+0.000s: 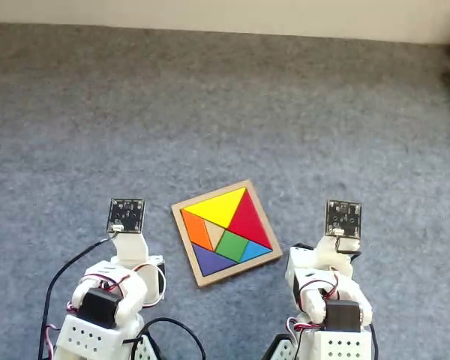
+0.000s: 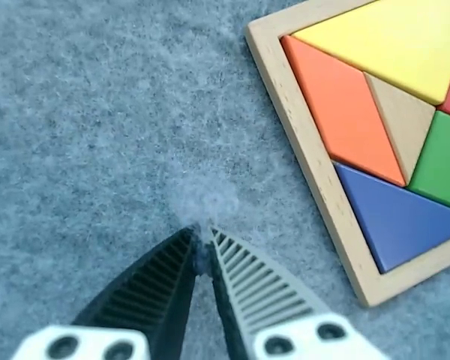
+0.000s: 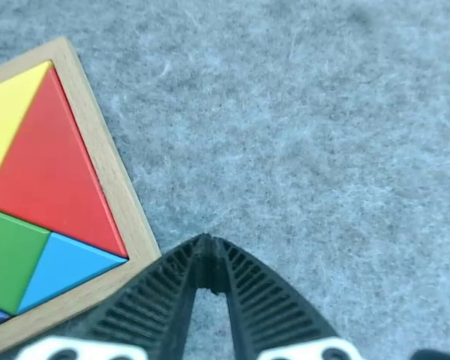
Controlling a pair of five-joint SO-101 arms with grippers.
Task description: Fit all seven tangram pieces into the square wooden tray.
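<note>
All seven tangram pieces [image 1: 230, 244] are sitting flush in the square wooden tray [image 1: 240, 271], which is lying on the grey carpet [image 1: 210, 112] between the arms. The task is looking complete. The left gripper [image 2: 202, 244] and right gripper [image 3: 208, 247] are flanking it, pincers pressed together, empty.

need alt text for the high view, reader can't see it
A square wooden tray lies askew on grey carpet with all seven tangram pieces fitted inside: yellow, red, orange, tan, green, light blue and dark blue. The left arm and right arm, both white, flank it.
</note>
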